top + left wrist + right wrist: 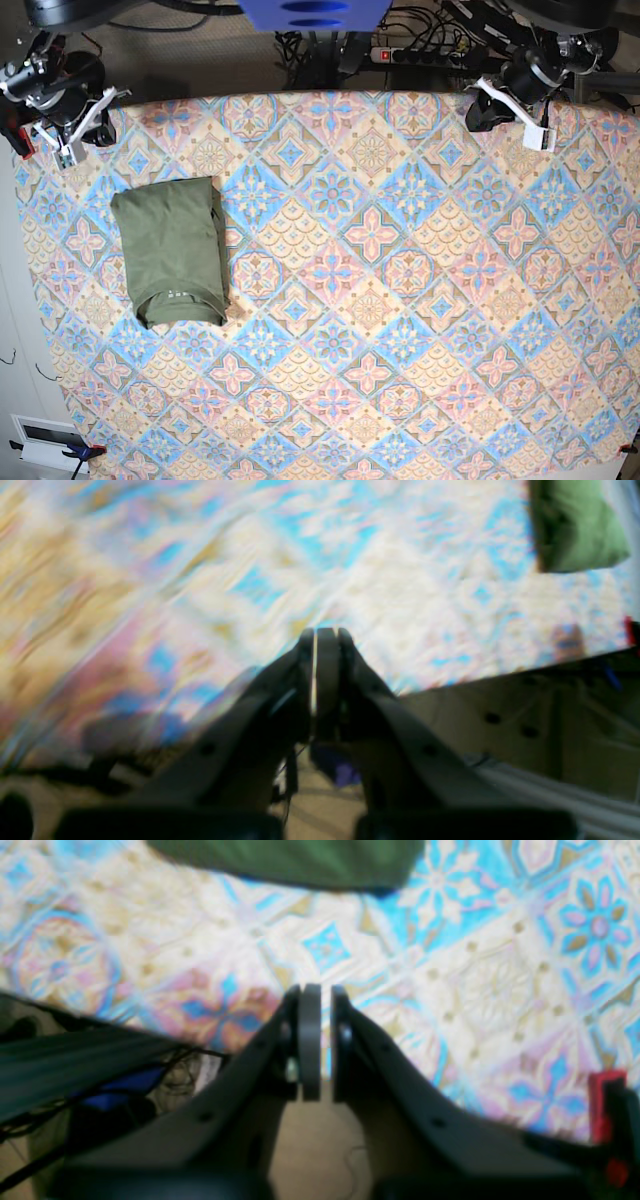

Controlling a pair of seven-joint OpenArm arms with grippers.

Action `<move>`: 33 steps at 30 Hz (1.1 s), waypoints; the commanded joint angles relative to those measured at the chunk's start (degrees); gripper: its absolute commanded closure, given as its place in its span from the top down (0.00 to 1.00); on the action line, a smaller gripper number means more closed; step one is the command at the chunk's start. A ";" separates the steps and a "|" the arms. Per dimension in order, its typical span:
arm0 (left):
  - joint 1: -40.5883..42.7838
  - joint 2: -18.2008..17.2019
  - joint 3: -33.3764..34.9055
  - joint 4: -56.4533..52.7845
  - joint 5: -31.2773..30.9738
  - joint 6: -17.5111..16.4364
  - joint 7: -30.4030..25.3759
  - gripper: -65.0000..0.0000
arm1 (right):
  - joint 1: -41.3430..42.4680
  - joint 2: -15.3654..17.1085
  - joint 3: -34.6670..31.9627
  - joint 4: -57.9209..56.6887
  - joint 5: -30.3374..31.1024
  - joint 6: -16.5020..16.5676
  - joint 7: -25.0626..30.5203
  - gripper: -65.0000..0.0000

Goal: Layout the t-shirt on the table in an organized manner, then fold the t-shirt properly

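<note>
T-shirt (172,250): one, folded, flat on tabletop (400,300). Two arms raised at far corners; left tool (320,632) closed, right tool (316,990) nearly closed, both empty.

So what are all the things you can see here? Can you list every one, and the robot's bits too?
t-shirt: one, olive green, folded into a neat rectangle, lying on the table near the base view's left side, collar end toward the bottom of that view.
table: one, covered in a pink, blue and beige diamond tile pattern, fills most of the base view.
power strip: one, white with a red switch, on the floor beyond the table's far edge, among dark cables.
left gripper: one, dark grey, shut, holding nothing, above the table's far corner on the base view's right.
right gripper: one, dark grey, shut, holding nothing, above the far corner on the base view's left, close to the t-shirt.
</note>
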 commanded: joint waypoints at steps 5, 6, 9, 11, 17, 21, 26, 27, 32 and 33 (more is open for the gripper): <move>8.80 -0.47 -6.48 1.82 -0.93 -0.35 -0.65 0.00 | -11.63 0.70 2.76 -1.28 -0.26 0.01 0.95 0.05; 10.03 -0.47 -7.09 1.82 -0.58 -0.35 -0.65 0.00 | -13.13 -0.09 2.76 -1.63 -1.75 0.01 0.95 0.05; 13.11 -0.47 -7.27 1.03 1.18 -0.35 -0.73 0.00 | -15.15 -3.87 2.23 -4.80 -9.75 0.01 0.95 0.05; 13.90 0.24 -6.21 -0.11 5.57 -0.35 -0.82 0.00 | -15.15 -5.01 -0.14 -10.07 -16.26 0.01 1.30 0.05; 12.14 3.05 -2.17 -8.55 18.41 -0.44 -5.30 0.00 | -14.97 -5.01 -9.46 -26.60 -19.60 0.01 11.23 0.05; 11.79 3.14 4.69 -15.24 23.51 -0.35 -11.11 0.00 | -10.14 -5.01 -13.06 -34.60 -19.86 0.01 14.40 0.05; 7.48 2.87 11.28 -28.60 30.01 -0.35 -20.69 0.00 | -4.60 -5.01 -13.50 -46.20 -25.13 0.01 21.26 0.05; 6.08 2.35 12.60 -31.24 31.33 -0.35 -22.27 0.00 | -2.49 -5.01 -13.50 -48.40 -27.33 0.01 22.40 0.05; -1.48 1.91 17.96 -45.39 33.44 -0.26 -27.90 0.00 | 4.02 -5.01 -13.06 -61.15 -32.43 0.01 29.34 0.05; -2.98 1.82 19.46 -48.47 33.44 -0.26 -29.57 0.00 | 5.07 -5.01 -13.06 -63.70 -32.43 0.01 31.54 0.05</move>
